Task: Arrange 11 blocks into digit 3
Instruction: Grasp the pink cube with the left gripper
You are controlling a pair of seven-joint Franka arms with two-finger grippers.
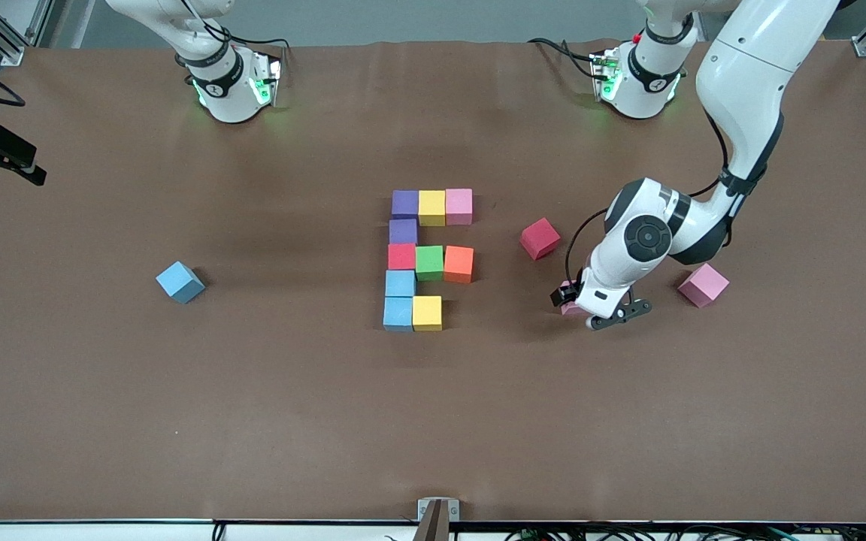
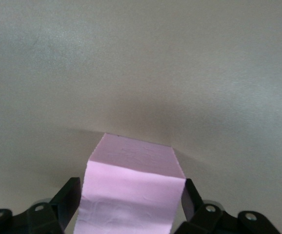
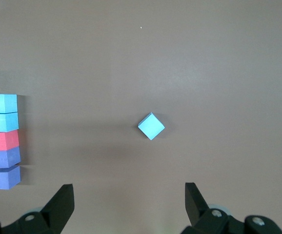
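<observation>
Left end effector [image 1: 570, 298]: low on the tabletop [image 1: 252, 391], fingers [image 2: 69, 197] at both sides of a pink block [image 2: 131, 195].
Right end effector [image 3: 129, 204]: fingers wide apart, empty, high over the lone blue block [image 1: 180, 282]; this arm waits.
Digit 3 [image 1: 425, 259]: ten cubes at the tabletop centre, last bar incomplete.
Around: red block [image 1: 540, 238] and second pink block [image 1: 703, 285] lie loose near the left arm.

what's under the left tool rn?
A pink block sits on the table between the left tool's fingers, which flank its two sides. In the front view the arm covers most of it; only a pink corner shows. Contact can't be confirmed.
</observation>
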